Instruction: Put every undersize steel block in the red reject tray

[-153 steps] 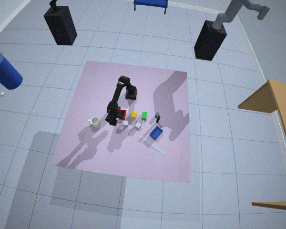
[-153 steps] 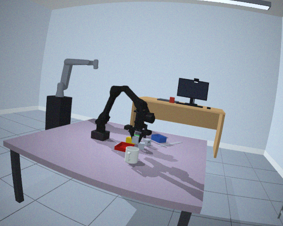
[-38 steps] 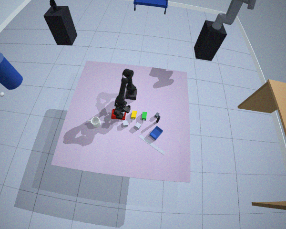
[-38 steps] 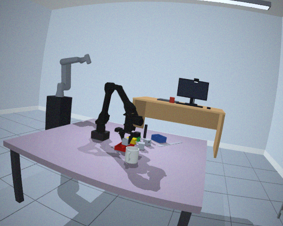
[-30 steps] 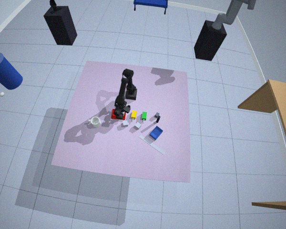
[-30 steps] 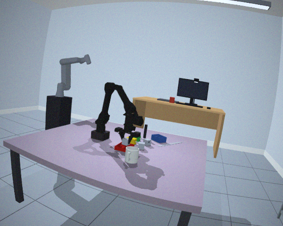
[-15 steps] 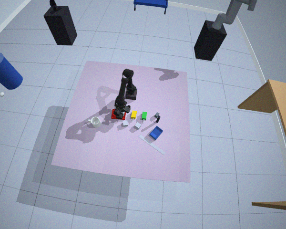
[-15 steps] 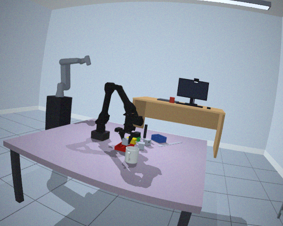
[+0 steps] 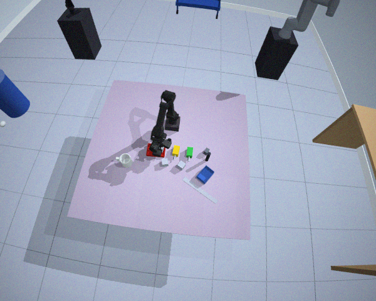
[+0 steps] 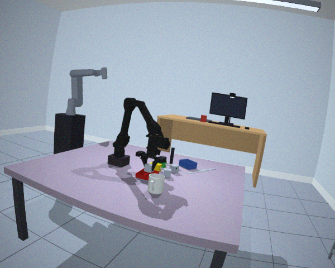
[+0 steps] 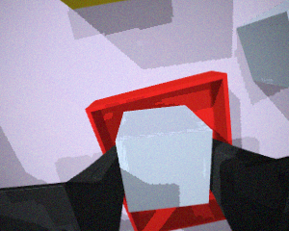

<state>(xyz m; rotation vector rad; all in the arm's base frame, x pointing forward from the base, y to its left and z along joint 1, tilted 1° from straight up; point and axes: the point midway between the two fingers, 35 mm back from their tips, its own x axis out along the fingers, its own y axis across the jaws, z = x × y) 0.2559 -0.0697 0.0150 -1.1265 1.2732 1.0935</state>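
"What do the pincer [image 9: 157, 151] [image 10: 149, 164] [image 11: 158, 141] tips have?"
"They pinch a steel block [image 10: 148, 167] [image 11: 164, 168] tight."
"What's under it?"
"The red tray [image 9: 151, 153] [image 10: 142, 175] [image 11: 156, 89]. I can't tell if the block touches its bottom."
"And the green gauge [image 9: 189, 152] [image 10: 163, 164]?"
"Off to one side of the pincer, past the yellow one [image 9: 176, 150] [image 10: 157, 166] [image 11: 96, 2]."
"The blue box [image 9: 205, 174] [image 10: 187, 164]?"
"Farther from the pincer than the green gauge. I can't tell what's inside."

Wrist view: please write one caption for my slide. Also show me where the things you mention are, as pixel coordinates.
Gripper [image 11: 158, 141] holding a steel block [image 11: 164, 168] over the red reject tray [image 11: 159, 91].
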